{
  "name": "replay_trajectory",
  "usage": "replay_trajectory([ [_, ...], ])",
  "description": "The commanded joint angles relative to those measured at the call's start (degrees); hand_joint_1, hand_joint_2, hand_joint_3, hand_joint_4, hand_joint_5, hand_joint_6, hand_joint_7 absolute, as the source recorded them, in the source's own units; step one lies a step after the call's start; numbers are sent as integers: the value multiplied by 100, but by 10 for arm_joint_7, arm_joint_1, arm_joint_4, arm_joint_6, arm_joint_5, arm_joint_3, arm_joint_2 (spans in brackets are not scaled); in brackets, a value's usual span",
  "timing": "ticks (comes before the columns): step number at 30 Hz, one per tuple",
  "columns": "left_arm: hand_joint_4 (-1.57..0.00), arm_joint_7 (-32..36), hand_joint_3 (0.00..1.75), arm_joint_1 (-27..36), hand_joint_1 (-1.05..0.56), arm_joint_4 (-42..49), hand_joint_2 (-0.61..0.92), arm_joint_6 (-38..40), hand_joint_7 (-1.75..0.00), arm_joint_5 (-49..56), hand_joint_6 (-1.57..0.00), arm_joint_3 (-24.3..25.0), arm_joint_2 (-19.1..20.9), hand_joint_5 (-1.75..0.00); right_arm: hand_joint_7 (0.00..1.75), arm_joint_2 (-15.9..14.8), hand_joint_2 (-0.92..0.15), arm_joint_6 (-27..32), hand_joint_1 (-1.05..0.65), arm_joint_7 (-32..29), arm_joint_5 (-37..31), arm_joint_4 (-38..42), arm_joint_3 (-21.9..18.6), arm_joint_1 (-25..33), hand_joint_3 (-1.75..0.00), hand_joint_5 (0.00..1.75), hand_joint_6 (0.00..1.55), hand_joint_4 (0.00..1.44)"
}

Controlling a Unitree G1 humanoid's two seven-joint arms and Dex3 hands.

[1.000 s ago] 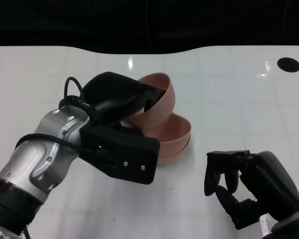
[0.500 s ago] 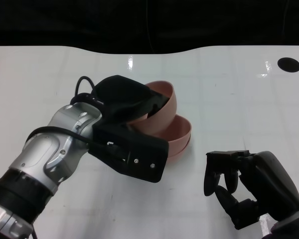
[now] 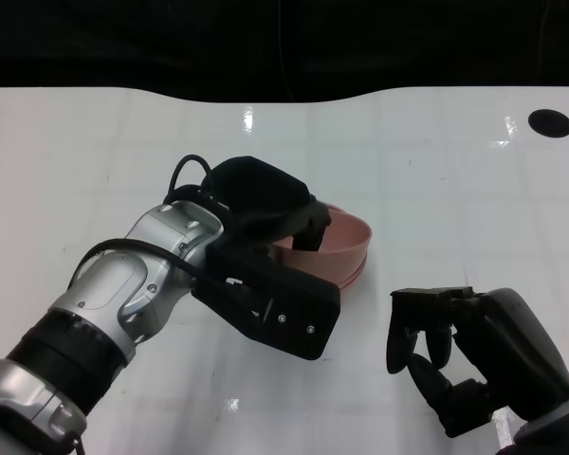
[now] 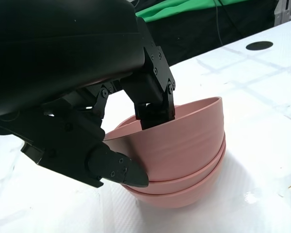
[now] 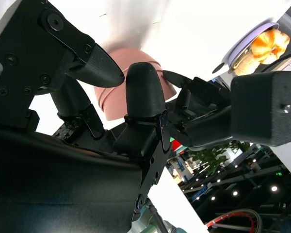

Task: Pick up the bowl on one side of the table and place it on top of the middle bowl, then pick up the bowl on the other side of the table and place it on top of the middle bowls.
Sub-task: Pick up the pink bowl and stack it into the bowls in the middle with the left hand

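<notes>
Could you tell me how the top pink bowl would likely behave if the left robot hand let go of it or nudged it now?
The top pink bowl looks rigid and smooth, probably light plastic, so it may slide easily. It sits nested in the pink stack roughly level, so it should settle rather than tip. The left robot hand grips its rim; a sideways nudge might shift the whole stack across the glossy table.

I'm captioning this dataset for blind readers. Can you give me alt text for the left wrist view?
The robot's black left hand grips the rim of the top pink bowl, which sits nested in a stack of pink bowls on a white table. One of its fingers reaches inside the bowl. A dark round hole marks the table's far edge.
</notes>
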Motion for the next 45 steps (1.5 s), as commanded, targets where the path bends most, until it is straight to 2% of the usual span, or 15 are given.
replay_trajectory([
  [1, -82, 2, 12, -12, -37, 11, 92, 14, -19, 11, -99, -6, 0, -99, 153, 0, -6, 0, -9, -2, 2, -4, 0, 1, -172, 175, 86, 97],
  [4, -65, -15, 15, -10, -40, 4, 92, 36, -4, 22, -83, -12, 1, -54, 152, -1, -6, 0, -9, -3, 0, -7, 1, 2, -172, 175, 86, 97],
  [6, -53, -25, 19, -8, -46, -2, 92, 46, -1, 29, -64, -17, 2, -35, 152, -2, -6, -2, -9, -2, 3, -5, 0, 1, -172, 175, 86, 97],
  [8, -43, -18, 20, -3, -52, -9, 92, 56, 0, 39, -48, -21, 3, -26, 151, -3, -6, -4, -8, 0, 6, -3, 0, 1, -172, 175, 86, 96],
  [15, -19, 31, 24, 37, -69, -52, 92, 92, 0, 85, -23, -24, 14, -11, 151, -4, -6, -1, -9, 3, 7, -5, -1, 0, -172, 175, 87, 96],
  [18, -13, 46, 31, 53, -73, -68, 92, 100, 0, 101, -15, -24, 21, -8, 151, -5, -6, -6, -9, 2, 9, 0, -2, -2, -172, 175, 87, 97],
  [25, -15, 31, 39, 86, -74, -145, 92, 104, -2, 84, -18, 2, 39, -11, 151, -7, -6, -1, -10, 5, 9, -4, -4, 1, -171, 175, 87, 97],
  [34, -19, -8, 39, 148, -73, -264, 92, 103, -3, 37, -21, 61, 78, -16, 153, -4, -6, 3, -11, 10, 11, -8, -2, 3, -172, 175, 88, 97],
  [39, -26, -44, 36, 204, -67, -358, 92, 116, -3, 30, -22, 91, 103, -23, 153, -4, -5, 5, -11, 12, 14, -11, -3, 5, -172, 175, 87, 98],
  [45, -35, -24, 31, 278, -61, -433, 92, 102, -7, 18, -32, 133, 121, -32, 152, -1, -5, 9, -10, 14, 16, -13, -3, 5, -174, 175, 87, 97],
])
